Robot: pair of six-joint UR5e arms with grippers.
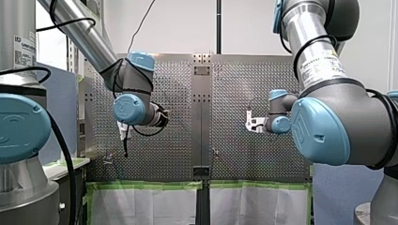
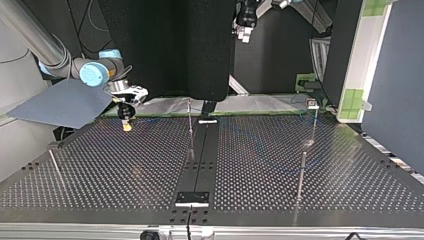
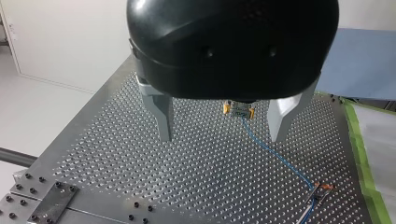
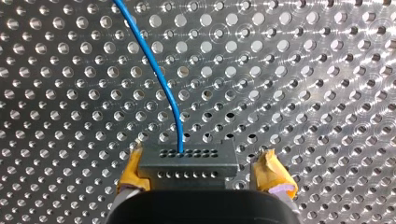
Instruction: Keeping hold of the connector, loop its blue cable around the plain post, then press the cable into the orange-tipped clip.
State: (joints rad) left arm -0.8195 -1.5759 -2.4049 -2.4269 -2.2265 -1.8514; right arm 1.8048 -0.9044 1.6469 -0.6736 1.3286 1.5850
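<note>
Sitting inside right pincer [image 4: 204, 171]: connector [image 4: 187, 161].

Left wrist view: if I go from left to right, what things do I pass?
Bolted dark plate → one metal finger of my left pincer → connector → the pincer's other finger → orange-tipped clip. The blue cable is left out: it stretches from connector to clip.

Bright, even light in the front view, dimmer top view, glare rings across the perforated table [image 4: 327, 70]
</note>
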